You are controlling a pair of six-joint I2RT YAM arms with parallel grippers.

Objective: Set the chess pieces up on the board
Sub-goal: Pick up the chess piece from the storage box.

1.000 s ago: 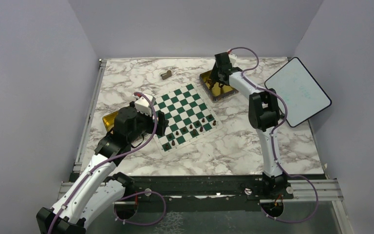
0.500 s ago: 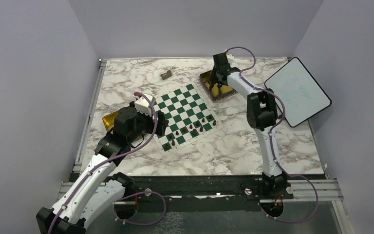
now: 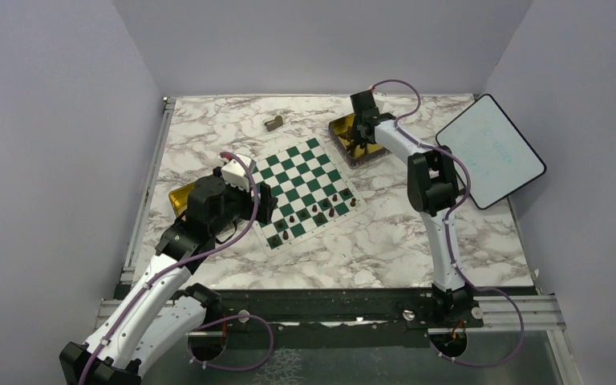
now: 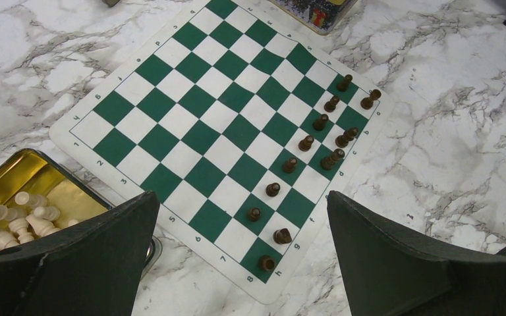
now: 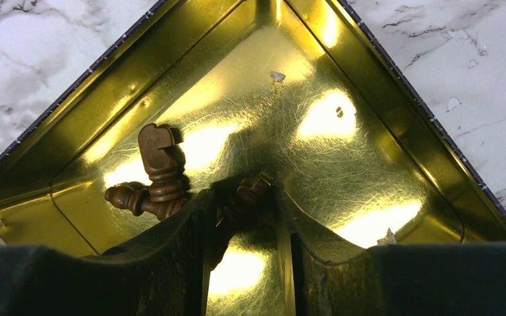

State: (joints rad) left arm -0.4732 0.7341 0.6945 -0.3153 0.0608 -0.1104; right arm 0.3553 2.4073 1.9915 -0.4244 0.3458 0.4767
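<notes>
Marble surface (image 3: 233, 128), veined grey and boxed in by plain pale walls (image 3: 321, 40). The left claw (image 4: 240, 197) gapes wide over the board (image 4: 224, 118), with pieces (image 4: 306, 142) lined up ahead and to its right. The right claw (image 5: 240, 217) is closing around a piece (image 5: 250, 191) inside a gold tin (image 5: 342, 164).

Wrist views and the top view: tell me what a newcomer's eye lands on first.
First, the shiny square gold tin at the far side of the marble table, where the right gripper reaches in, straddling a small dark brown chess piece. Next, the dark green and white chequered board mid-table, its dark brown pieces lined along one edge only, with the open left gripper hovering above.
</notes>
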